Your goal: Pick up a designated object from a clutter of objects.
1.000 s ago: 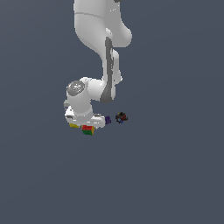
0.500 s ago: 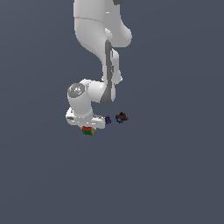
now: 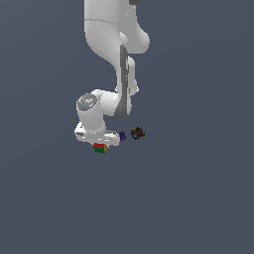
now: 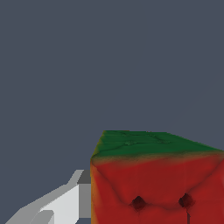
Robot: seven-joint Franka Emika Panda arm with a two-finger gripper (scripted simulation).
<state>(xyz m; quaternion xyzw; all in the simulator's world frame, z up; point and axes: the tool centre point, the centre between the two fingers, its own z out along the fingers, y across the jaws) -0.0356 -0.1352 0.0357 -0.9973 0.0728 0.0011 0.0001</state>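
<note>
Cube (image 4: pixel 153 179), red and green with no readable writing, sits against one finger (image 4: pixel 65 203); claw (image 3: pixel 99 144) width unclear.

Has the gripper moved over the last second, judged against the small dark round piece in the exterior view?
Yes, slightly. The gripper has shifted down in the exterior view relative to the dark round piece, with the red-green cube beneath its hand.

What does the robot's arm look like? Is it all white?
Mostly white. The arm is made of thick, smooth, rounded pieces, with a dark grey strip down one side and a grey round cap on its lowest joint. At the end, the gripper is a white block. Its finger is white and boxy with a grey pad.
</note>
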